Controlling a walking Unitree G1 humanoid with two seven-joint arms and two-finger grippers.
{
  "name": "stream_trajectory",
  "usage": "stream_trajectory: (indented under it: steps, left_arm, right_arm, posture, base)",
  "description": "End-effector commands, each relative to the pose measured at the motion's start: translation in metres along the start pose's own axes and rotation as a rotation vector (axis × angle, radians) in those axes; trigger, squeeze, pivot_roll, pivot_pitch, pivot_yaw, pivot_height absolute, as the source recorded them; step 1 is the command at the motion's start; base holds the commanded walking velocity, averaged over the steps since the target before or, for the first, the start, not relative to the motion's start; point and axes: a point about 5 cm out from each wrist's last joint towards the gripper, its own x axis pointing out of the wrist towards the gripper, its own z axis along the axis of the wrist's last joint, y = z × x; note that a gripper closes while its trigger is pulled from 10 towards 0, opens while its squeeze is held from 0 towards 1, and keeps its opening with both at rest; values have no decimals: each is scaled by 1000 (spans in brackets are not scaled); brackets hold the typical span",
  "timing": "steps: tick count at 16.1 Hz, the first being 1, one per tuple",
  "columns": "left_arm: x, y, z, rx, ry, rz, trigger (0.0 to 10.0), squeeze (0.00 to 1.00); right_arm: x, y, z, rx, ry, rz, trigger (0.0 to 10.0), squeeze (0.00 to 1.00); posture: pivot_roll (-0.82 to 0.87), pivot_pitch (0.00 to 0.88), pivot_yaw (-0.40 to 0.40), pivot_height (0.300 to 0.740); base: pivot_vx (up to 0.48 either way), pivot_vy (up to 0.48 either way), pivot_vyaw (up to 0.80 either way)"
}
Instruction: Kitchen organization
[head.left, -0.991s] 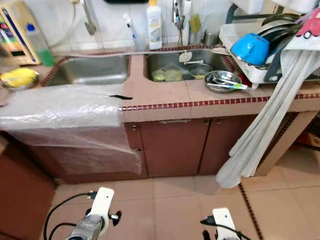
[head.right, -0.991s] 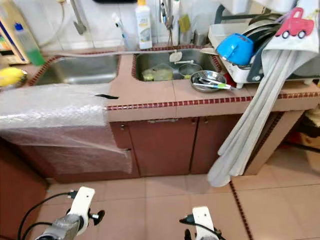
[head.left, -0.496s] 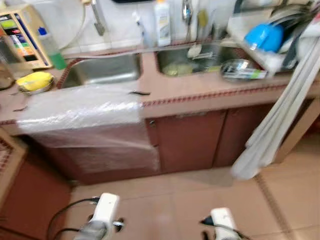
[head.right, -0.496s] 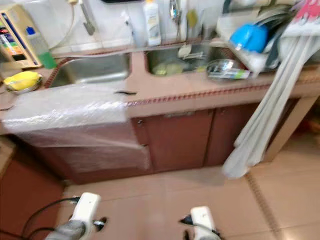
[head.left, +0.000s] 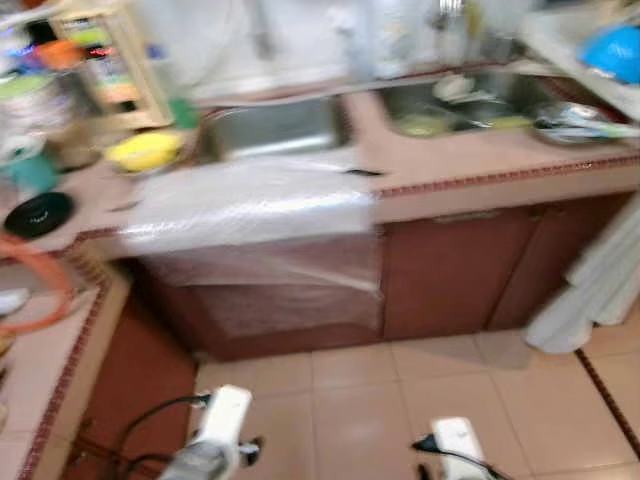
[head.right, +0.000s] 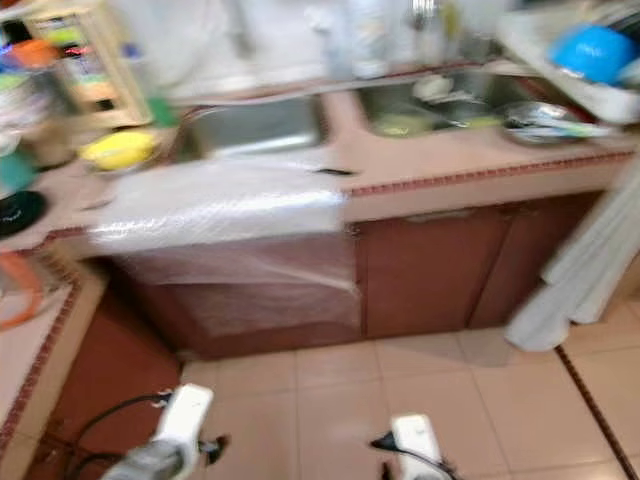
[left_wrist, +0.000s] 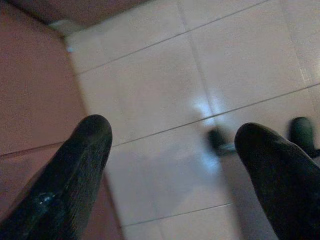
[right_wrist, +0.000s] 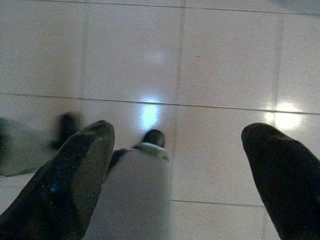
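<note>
Through my left eye, blurred as it is, I am looking down on a tiled counter (head.left: 470, 165) running across the upper half, with one steel sink (head.left: 275, 125) at about twelve o'clock and a second sink (head.left: 470, 100) at one o'clock holding what seem to be dishes, though the smear is too heavy for me to be sure. A sheet of clear plastic wrap (head.left: 250, 205) is draping over the counter edge and down the cabinet front near the middle. A yellow object (head.left: 145, 150) is sitting at ten o'clock, a black round lid (head.left: 38, 213) at nine o'clock, and a blue bowl (head.left: 612, 50) at two o'clock. My arms are hanging low at six o'clock over the floor tiles (head.left: 350, 400). My right eye is giving the same scene, with a pale cloth (head.right: 590, 270) hanging at three o'clock beside the brown cabinet doors (head.right: 440, 265). Along my left wrist, my left gripper (left_wrist: 172, 145) is pointing at the floor, its two black fingers spread wide apart and holding nothing. Along my right wrist, my right gripper (right_wrist: 177, 145) is likewise gaping over the tiles, fingers well apart and empty.
</note>
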Motion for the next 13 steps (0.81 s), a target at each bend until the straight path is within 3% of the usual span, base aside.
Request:
stream_trajectory:
  steps: [1, 2, 10, 13]
  left_arm:
    - [-2, 16, -1, 8, 6, 39, 10000, 0]
    - [-2, 16, 1, -4, -2, 40, 10000, 0]
    - [-1, 11, 7, 27, -29, 12, 10000, 0]
    - [-3, 14, 0, 13, -20, 1, 10000, 0]
  right_arm:
    - [1, 9, 5, 0, -13, 24, 10000, 0]
    - [1, 8, 5, -5, -14, 26, 10000, 0]
    - [0, 9, 2, -16, -7, 29, 10000, 0]
    - [0, 6, 0, -18, -3, 24, 10000, 0]
  posture:
    - [-46, 0, 94, 740]
    - [-46, 0, 91, 740]
    - [-46, 0, 85, 740]
    - [-51, 0, 86, 740]
  base:
    - [0, 461, 0]
    - [0, 458, 0]
    - [0, 0, 0]
    - [0, -480, 0]
